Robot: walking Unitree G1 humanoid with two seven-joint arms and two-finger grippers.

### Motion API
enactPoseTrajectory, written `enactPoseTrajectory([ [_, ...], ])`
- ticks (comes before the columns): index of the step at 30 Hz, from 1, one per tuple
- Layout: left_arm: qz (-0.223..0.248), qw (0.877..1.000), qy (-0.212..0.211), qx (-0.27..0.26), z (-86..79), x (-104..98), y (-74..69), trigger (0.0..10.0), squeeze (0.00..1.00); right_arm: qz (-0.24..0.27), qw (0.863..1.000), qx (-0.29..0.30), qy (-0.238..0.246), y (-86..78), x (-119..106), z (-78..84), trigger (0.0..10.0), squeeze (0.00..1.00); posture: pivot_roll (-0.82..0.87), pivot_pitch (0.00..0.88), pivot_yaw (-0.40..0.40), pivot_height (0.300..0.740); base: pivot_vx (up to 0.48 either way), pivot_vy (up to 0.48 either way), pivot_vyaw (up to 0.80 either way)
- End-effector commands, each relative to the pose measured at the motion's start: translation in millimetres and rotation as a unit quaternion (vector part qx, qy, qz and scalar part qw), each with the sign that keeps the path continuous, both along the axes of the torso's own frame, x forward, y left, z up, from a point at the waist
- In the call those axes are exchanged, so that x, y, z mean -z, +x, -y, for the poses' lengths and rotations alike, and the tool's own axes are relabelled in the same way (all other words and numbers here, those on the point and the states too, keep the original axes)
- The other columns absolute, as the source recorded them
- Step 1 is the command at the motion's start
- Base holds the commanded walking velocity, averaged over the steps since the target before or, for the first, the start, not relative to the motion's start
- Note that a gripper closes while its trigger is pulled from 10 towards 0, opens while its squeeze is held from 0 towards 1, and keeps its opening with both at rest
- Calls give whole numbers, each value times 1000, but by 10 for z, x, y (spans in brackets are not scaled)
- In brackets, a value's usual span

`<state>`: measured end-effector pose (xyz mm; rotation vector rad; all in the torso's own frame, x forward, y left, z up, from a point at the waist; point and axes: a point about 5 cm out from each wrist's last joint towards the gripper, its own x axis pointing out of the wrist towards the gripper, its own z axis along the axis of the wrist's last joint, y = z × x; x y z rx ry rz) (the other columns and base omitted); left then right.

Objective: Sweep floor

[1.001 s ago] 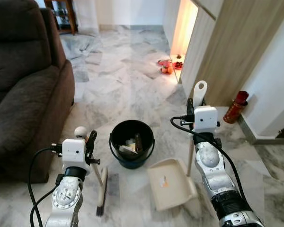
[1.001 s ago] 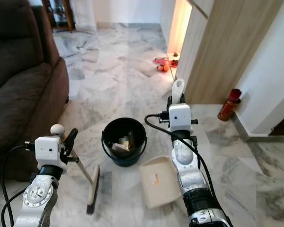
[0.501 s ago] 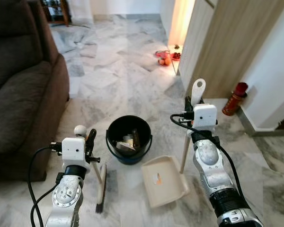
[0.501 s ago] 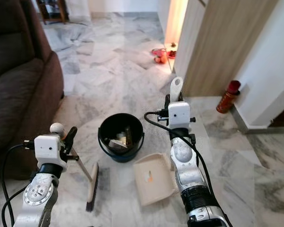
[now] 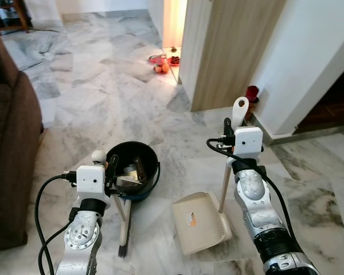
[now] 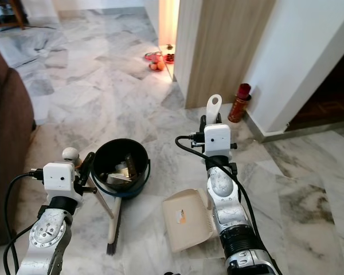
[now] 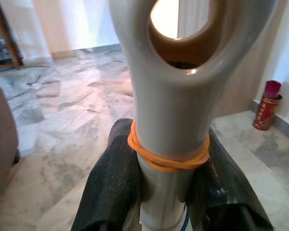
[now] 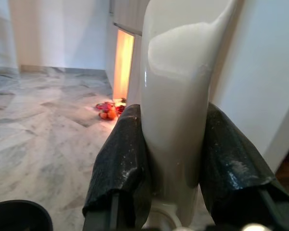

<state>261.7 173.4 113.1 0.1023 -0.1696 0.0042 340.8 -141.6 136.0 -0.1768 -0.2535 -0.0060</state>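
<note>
The left gripper point(image 7: 168, 192) is clamped on the broom point(image 5: 124, 226) handle, the bristle head resting on the marble floor point(image 5: 103, 109) just beside the black bucket point(image 5: 132, 171). The right gripper point(image 8: 176, 159) grips the dustpan point(image 5: 199, 222) handle upright, its pan lying flat on the floor beside the broom.

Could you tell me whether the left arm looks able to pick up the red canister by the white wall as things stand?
Probably not. The left gripper is shut on the cream broom handle, and the red cylindrical canister stands far off on the robot's right, past the right arm holding the cream plastic dustpan.
</note>
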Motion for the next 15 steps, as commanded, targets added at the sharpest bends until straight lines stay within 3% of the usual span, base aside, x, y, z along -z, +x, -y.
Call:
enactPoseTrajectory([
  [1, 10, 1000, 3, 0, 2, -40, 7, 10000, 0, 11, 1000, -1, -1, 30, -70, -4, 10000, 0, 61, 117, -52, 740, 0, 0, -800],
  [15, 6, 1000, 16, -1, 18, -26, 18, 10000, 0, 6, 1000, -5, -2, 37, -50, -14, 10000, 0, 63, 105, -55, 740, 0, -30, -800],
])
